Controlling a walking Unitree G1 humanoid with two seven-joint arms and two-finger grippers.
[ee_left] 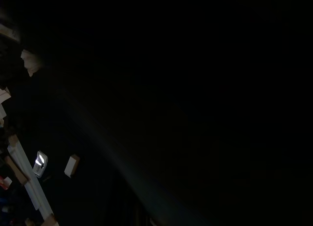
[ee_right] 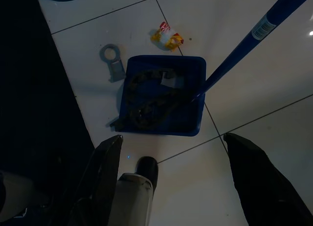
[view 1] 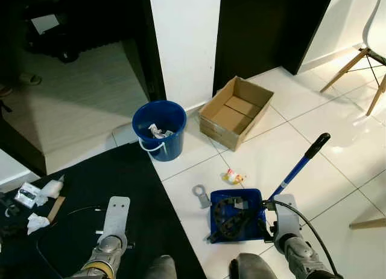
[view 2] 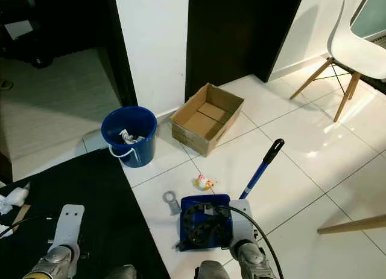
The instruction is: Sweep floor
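The right gripper point(ee_right: 171, 152) hovers with fingers spread, the blue plastic dustpan point(ee_right: 164, 96) just ahead of it. Its stiff, light, long blue handle point(ee_right: 249, 42) looks best grasped mid-shaft. The left gripper's fingers cannot be made out.

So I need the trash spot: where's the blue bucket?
In the left eye view, the blue bucket stands left of the cardboard box, at the white wall's foot.
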